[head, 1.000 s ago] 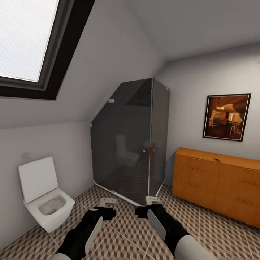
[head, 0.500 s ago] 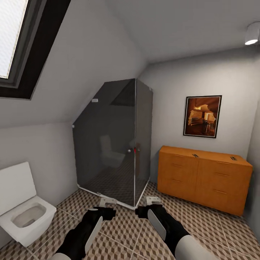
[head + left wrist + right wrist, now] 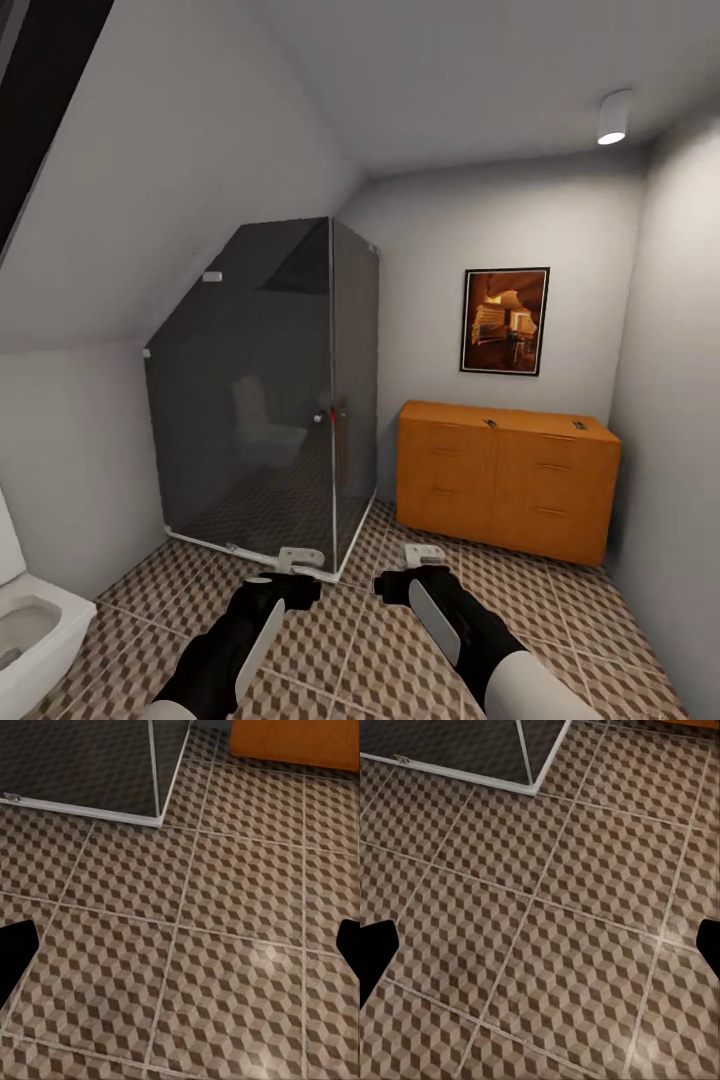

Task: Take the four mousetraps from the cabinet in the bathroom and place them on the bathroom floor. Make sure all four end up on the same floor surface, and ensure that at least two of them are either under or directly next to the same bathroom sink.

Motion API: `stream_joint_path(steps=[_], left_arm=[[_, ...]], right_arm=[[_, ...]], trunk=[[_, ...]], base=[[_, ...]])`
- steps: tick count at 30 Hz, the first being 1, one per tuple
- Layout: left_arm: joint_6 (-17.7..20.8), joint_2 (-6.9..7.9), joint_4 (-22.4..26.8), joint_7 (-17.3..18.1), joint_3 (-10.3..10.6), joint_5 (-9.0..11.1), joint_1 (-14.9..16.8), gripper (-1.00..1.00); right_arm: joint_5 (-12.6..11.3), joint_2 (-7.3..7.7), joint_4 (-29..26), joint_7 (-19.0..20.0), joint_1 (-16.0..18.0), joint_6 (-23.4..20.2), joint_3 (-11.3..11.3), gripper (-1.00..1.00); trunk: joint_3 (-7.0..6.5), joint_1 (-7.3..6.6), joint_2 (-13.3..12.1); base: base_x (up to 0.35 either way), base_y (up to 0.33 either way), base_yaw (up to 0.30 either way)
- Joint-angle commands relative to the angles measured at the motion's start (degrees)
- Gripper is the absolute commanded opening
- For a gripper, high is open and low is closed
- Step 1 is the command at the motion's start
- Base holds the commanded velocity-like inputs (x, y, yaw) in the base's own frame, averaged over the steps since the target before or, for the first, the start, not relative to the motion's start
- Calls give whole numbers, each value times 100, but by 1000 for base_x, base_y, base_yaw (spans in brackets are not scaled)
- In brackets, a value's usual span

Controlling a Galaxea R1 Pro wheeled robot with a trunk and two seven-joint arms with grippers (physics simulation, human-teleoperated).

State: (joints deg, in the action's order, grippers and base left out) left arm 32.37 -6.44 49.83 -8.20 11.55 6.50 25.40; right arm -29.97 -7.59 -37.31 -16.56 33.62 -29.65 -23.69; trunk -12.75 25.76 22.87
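The orange-brown cabinet [image 3: 505, 478] stands against the far wall at right, drawers shut. Two tiny dark items [image 3: 490, 422] lie on its flat top, too small to tell whether they are mousetraps. The cube-patterned bathroom floor [image 3: 390, 640] spreads between me and the cabinet. My left gripper [image 3: 299, 558] and right gripper [image 3: 425, 551] hang low over the tiles, well short of the cabinet. In the left wrist view the left gripper [image 3: 180, 949] is open over bare tiles. The right gripper [image 3: 540, 949] is open and empty too. No sink is in view.
A dark glass shower enclosure [image 3: 260, 400] fills the far left corner, its white base rail [image 3: 82, 806] just ahead of my hands. A white toilet [image 3: 30, 630] pokes in at the lower left. A framed picture [image 3: 505, 320] hangs above the cabinet. A grey wall [image 3: 670, 450] closes the right side.
The camera has swung right, so the whole scene slid left: the skylight's pane left the picture, the toilet is nearly gone, and the cabinet and a ceiling lamp show in full. Both arms keep their pose.
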Motion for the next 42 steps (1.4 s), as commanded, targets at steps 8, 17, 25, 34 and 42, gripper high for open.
stream_joint_path(steps=[8, 17, 25, 34, 42], left_arm=[[24, 3, 9, -54, 14, 62, 0, 100], [24, 3, 6, -58, 14, 61, 0, 100], [24, 3, 5, -63, 14, 61, 0, 100], [24, 3, 7, -66, 14, 61, 0, 100], [28, 3, 8, -54, 12, 83, 0, 100]], right_arm=[[-59, 3, -4, -55, 4, -9, -30, 100], [-60, 3, -4, -54, 4, -12, -25, 100], [-61, 3, -4, -52, 4, -14, -23, 100], [-61, 3, -4, -50, 4, -14, -22, 100], [-61, 3, -4, -49, 4, -14, -24, 100]], trunk=[[3, 3, 5], [3, 3, 5], [3, 3, 5], [4, 3, 5], [27, 3, 5]], base=[[0, 0, -293], [0, 0, -293], [0, 0, -293], [0, 0, -289], [0, 0, -265]])
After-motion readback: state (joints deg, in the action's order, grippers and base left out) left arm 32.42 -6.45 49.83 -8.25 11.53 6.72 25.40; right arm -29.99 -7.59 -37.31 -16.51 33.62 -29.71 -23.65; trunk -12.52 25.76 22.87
